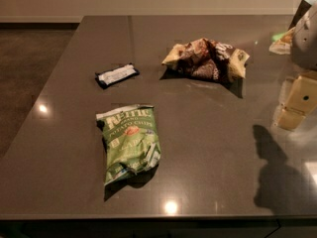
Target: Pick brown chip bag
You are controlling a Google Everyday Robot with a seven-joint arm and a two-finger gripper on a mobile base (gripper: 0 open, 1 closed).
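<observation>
Lettering on the crumpled dark-brown foil chip bag [207, 58] is white but unreadable to me; the green foil bag [130, 143] nearer the front reads "Potato Chips". The brown one lies far centre-right on the dark grey table [213, 148], long axis left to right. My cream-coloured gripper [296, 105] hangs at the right edge, apart from it; it is open.

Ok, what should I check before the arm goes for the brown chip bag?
1. The brown chip bag in view on the table: ok.
2. Nothing lying on top of it: ok.
3. The green chip bag and black-and-white packet apart from it: ok.
4. The pincer above the bag: not ok, it is at the right edge, beside the bag.
5. Bag lying flat: not ok, crumpled.
</observation>
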